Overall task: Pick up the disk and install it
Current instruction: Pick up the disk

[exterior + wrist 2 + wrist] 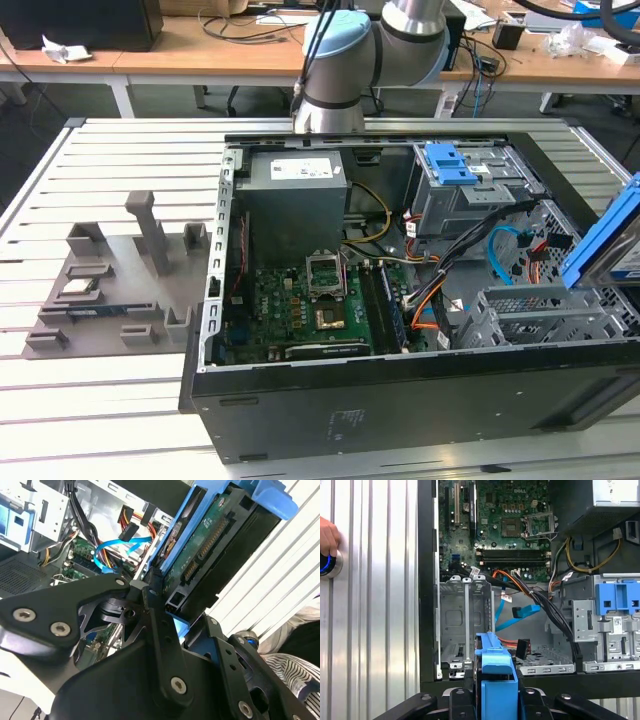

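Observation:
The disk [606,238], a drive in a blue plastic caddy, hangs tilted above the open computer case [400,400], at the exterior view's right edge. In the second wrist view the disk [210,545] shows its green circuit board and connector. My gripper [182,617] is shut on the disk, with black fingers [152,605] pressed against the caddy's sides. In the first wrist view the caddy's blue end [495,672] sticks out between the fingers [457,700], reaching over the case wall and in line with an empty grey drive bay [465,625].
Inside the case are a motherboard [310,310], a power supply [295,195], a blue-latched drive cage [455,165] and loose cables [520,615]. A grey fixture tray [120,290] lies at the exterior view's left. A person's hand [327,535] rests near a round knob [330,565].

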Motion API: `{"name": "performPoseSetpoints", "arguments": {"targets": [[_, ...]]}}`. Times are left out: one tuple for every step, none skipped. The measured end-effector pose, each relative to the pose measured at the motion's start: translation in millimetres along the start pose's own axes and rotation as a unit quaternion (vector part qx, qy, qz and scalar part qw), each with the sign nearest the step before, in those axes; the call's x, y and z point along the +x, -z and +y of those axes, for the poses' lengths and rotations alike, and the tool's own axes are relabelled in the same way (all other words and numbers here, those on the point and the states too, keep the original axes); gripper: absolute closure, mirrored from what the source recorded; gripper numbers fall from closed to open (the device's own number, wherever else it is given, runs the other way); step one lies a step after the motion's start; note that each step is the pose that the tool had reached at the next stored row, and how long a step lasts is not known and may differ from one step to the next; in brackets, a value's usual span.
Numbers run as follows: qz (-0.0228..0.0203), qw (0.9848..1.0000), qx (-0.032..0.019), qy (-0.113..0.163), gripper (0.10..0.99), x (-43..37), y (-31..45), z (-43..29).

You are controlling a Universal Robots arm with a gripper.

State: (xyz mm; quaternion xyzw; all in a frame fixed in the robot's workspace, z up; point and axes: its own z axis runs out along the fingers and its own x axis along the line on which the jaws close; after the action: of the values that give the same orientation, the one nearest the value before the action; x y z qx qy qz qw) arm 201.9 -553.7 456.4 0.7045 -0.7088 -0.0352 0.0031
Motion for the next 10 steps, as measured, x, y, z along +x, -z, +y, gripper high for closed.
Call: {"name": "performPoseSetpoints", "arguments": {"targets": [[0.0, 1.0, 0.0001, 0.0, 0.718, 0.0, -0.2, 2.6], [0.0, 1.0, 0.0002, 0.0, 0.718, 0.0, -0.2, 4.3], [0.0, 1.0, 0.0004, 0.0, 0.718, 0.1, -0.4, 7.1], [0.0, 1.0, 0.0006, 0.0, 0.718, 0.1, -0.4, 9.5], [0.0, 1.0, 0.001, 0.0, 0.718, 0.1, -0.4, 12.9], [0.0, 1.0, 0.0013, 0.0, 0.718, 0.1, -0.6, 16.2], [0.0, 1.0, 0.0015, 0.0, 0.718, 0.1, -0.8, 19.4], [0.0, 1.0, 0.0017, 0.0, 0.718, 0.2, -0.9, 21.6], [0.0, 1.0, 0.002, 0.0, 0.718, 0.2, -1.1, 25.0], [-0.0001, 1.0, 0.0022, 0.0, 0.718, 0.2, -1.4, 28.2]]}}
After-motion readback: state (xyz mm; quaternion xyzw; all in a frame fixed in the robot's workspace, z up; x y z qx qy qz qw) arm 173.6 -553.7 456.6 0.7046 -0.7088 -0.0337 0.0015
